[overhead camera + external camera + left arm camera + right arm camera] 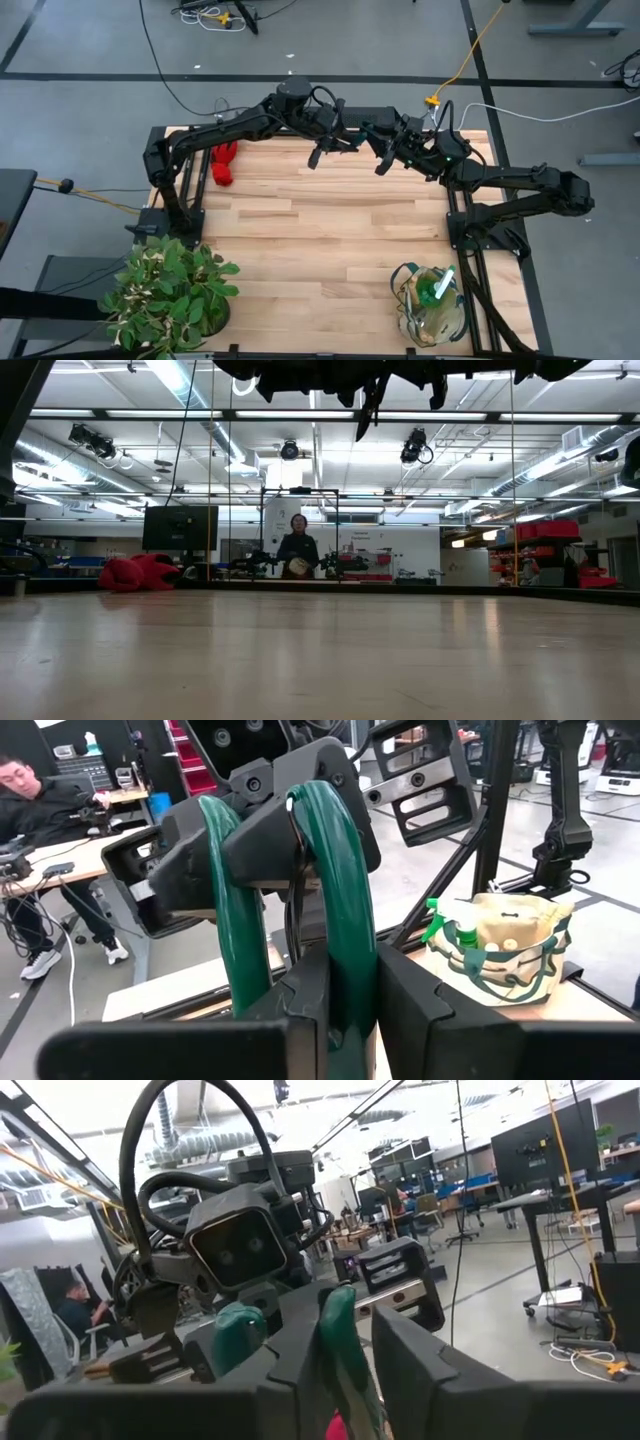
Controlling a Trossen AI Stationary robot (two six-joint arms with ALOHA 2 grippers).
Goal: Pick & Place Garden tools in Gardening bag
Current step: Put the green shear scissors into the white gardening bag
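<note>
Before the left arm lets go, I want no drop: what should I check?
1. Left gripper holds the tool: ok, its green handles are clamped between the fingers.
2. Right gripper has a firm grip: cannot tell. Its fingers flank one green handle, but contact is unclear.
3. Height over the table: ok, both arms show only at the low view's top.
4. Bag ready: ok, upright and open at the near right corner, with a green-and-white item inside.
5. Gloves bagged: not ok, they lie at the far left.
</note>
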